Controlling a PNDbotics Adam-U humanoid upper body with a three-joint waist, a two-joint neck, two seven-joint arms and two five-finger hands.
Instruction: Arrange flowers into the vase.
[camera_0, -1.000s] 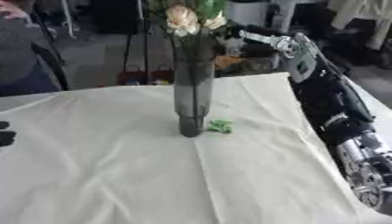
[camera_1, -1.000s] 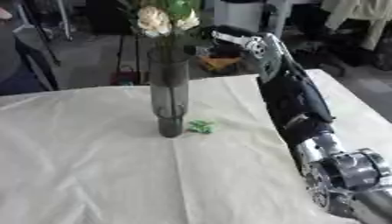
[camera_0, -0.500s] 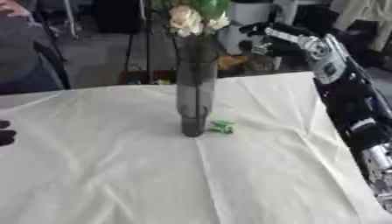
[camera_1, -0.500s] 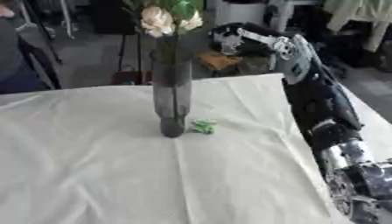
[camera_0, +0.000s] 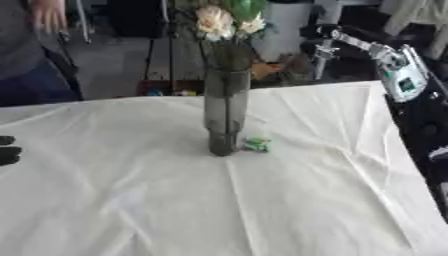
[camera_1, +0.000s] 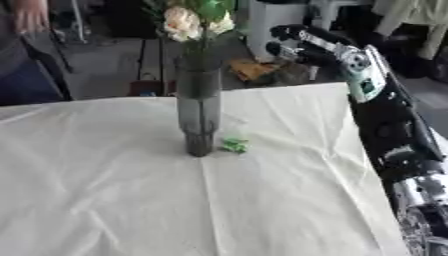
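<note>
A tall dark glass vase (camera_0: 226, 112) stands upright near the middle of the white-clothed table (camera_0: 131, 200). Cream and white flowers (camera_0: 224, 20) with green leaves stick out of its top. A small green scrap (camera_0: 256, 145) lies on the cloth at the right of the vase's foot. My right hand (camera_1: 299, 42) hangs in the air beyond the table's far edge, to the right of the blooms and apart from them, fingers relaxed and holding nothing. Only a black part of my left hand (camera_0: 7, 150) shows at the left edge, well above the cloth.
My right arm (camera_1: 385, 120) runs along the table's right side. A person (camera_0: 35, 45) stands past the far left corner, touching nothing. Cluttered floor and stands lie behind the table.
My right hand has drawn away from the flowers, to the right, and its arm has swung toward the table's right side. Vase, flowers and green scrap have stayed put.
</note>
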